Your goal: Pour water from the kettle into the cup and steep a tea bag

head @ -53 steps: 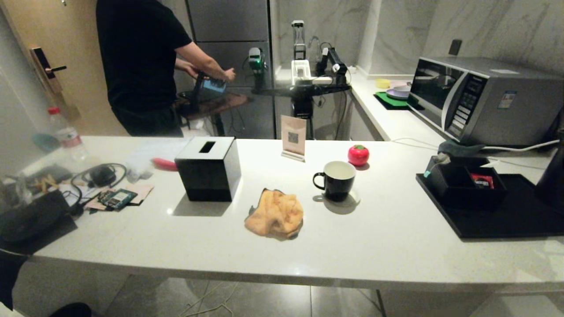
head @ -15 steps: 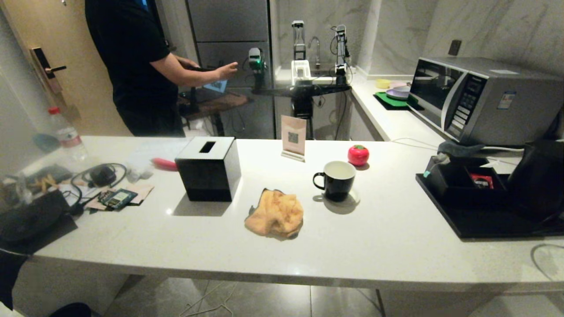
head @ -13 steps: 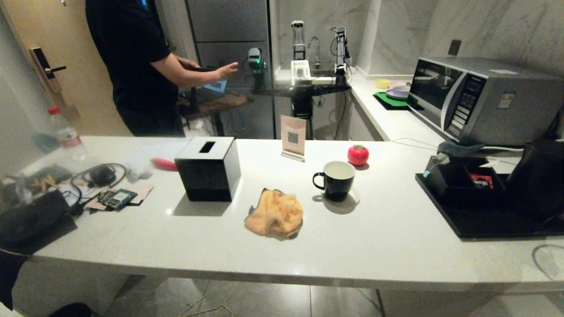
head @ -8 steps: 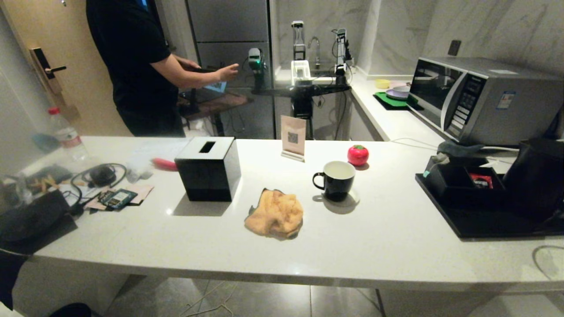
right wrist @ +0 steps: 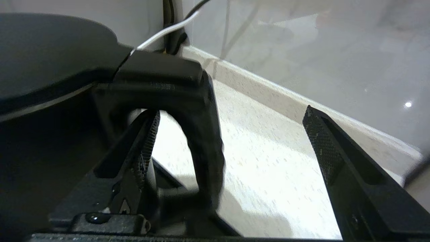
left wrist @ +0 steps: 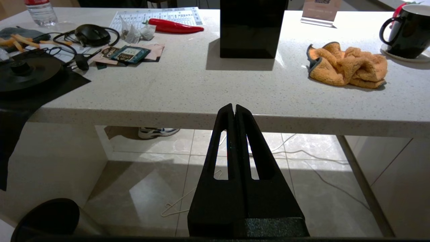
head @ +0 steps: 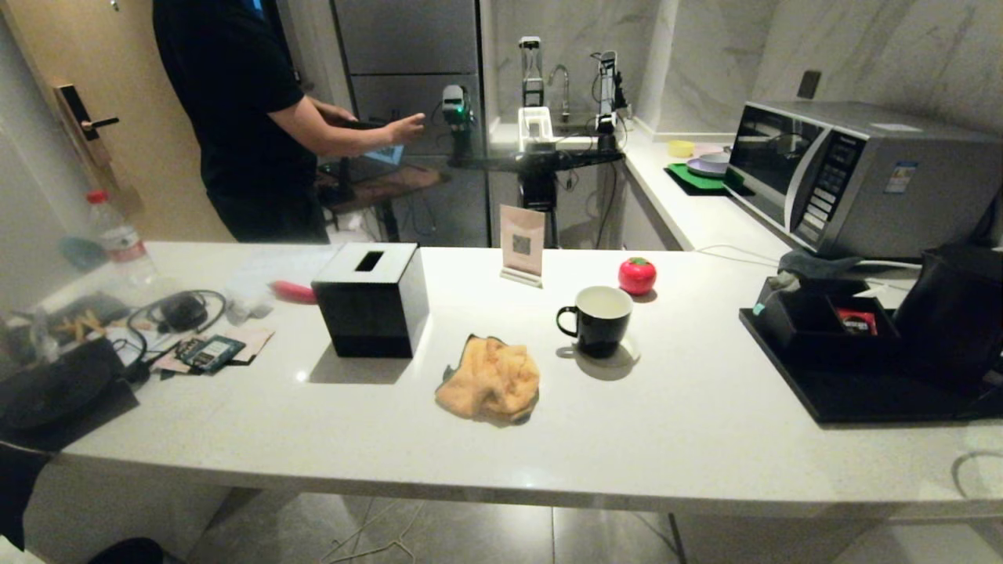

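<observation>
The right gripper (right wrist: 231, 141) stands wide open at the big loop handle of the large matte black plastic kettle (head: 957, 313): one finger sits inside the loop, the other well out to the far side, so the handle's grip bar lies between them but is not clamped. The kettle stands on a flat black tray (head: 885, 395) at the right end of the white stone counter (head: 689, 423), just beside a low black compartment box (head: 823, 321). The black ceramic mug with a white inside (head: 597, 319) waits well apart, mid-counter, on a pale coaster.

The likely risks: if the fingers close off-centre on the bar, the kettle could swing or tip when lifted — a heavy, possibly full vessel held by a thin handle. A white cable (right wrist: 161, 32) runs close behind the handle and could snag.

Room is tight on the right: wall and backsplash behind, microwave (head: 854, 176) near, compartment box alongside. Toward the mug the counter opens up, though a small red tomato-shaped object (head: 637, 276) and a crumpled orange cloth (head: 490, 380) flank it.

The left gripper (left wrist: 234, 114) hangs pressed closed above the level of the counter's front edge, idle.
</observation>
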### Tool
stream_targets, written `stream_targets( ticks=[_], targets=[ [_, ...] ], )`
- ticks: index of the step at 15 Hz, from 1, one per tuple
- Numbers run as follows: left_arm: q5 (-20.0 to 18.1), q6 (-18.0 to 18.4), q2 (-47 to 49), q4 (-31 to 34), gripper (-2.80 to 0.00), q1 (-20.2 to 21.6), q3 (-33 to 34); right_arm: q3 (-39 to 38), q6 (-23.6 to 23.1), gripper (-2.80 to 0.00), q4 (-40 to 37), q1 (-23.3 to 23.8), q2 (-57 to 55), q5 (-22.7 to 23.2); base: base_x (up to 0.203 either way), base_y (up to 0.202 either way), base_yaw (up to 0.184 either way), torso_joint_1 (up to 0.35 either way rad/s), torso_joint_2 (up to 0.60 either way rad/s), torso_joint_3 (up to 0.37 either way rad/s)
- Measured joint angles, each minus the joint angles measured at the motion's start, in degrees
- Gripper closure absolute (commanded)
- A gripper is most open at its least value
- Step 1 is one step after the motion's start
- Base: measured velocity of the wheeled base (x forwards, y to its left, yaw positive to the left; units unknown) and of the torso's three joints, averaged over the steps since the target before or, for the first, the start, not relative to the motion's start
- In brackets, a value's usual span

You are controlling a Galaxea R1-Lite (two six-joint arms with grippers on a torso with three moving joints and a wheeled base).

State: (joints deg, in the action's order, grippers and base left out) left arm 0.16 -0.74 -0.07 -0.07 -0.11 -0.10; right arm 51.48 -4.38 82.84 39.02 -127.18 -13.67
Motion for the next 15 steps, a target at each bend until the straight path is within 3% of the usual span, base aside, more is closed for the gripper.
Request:
stream_targets(
  ticks=[10,11,15],
  targets=[
    [0.0,0.0,0.0,0.02,0.0,0.0,0.0,-22.05,-0.24,-2.8,4.39,0.5,13.15,-0.02,0.0,0.0,0.0,0.0,0.0,0.0],
    [-0.02,-0.02,0.02,0.02,0.0,0.0,0.0,-24.15,-0.24,0.0,4.39,0.55,14.65,0.05,0.0,0.0,0.0,0.0,0.0,0.0],
    [0.0,-0.02,0.0,0.0,0.0,0.04,0.0,-32.43,-0.02,0.0,4.37,0.55,20.98,2.25,0.0,0.0,0.0,0.0,0.0,0.0]
  ],
)
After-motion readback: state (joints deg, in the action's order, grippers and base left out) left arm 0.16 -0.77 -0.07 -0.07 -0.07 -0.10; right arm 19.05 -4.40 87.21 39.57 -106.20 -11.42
